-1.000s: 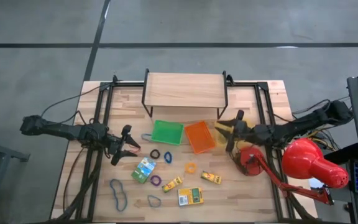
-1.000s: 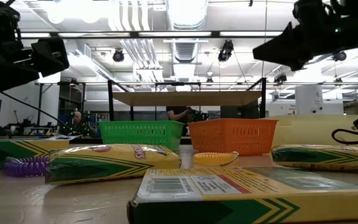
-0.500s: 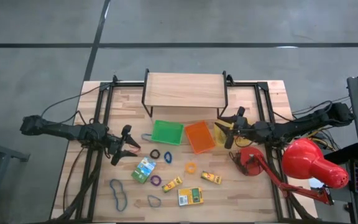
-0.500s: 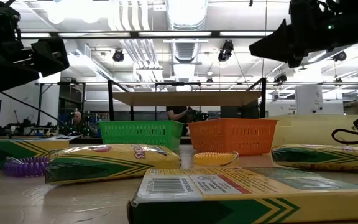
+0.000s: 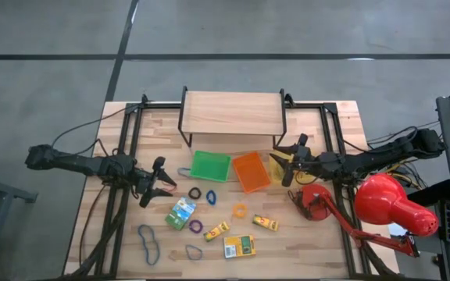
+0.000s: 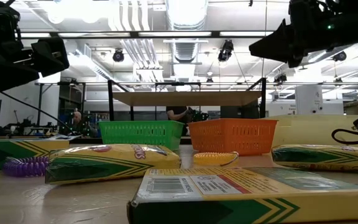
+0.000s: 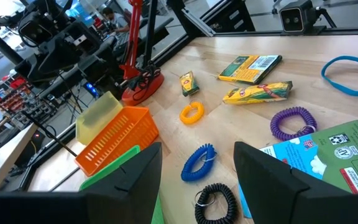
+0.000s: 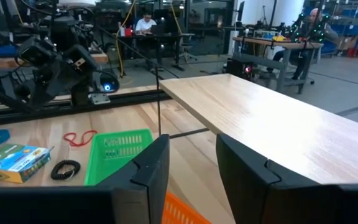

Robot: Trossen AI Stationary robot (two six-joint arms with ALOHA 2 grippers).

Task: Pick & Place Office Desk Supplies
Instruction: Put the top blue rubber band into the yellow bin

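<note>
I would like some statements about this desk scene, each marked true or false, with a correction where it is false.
1. The green tray sits beside the orange tray. True.
2. The left hand is closed on a crayon box. False: its fingers are open and hold nothing.
3. The purple coil band lies on the table, not in a tray. True.
4. The red desk lamp stands on the left arm's side. False: it stands on the right arm's side.
5. The right hand hovers near the yellow tray, holding nothing. True.
6. The orange coil band lies inside the green tray. False: it lies on the table.
</note>
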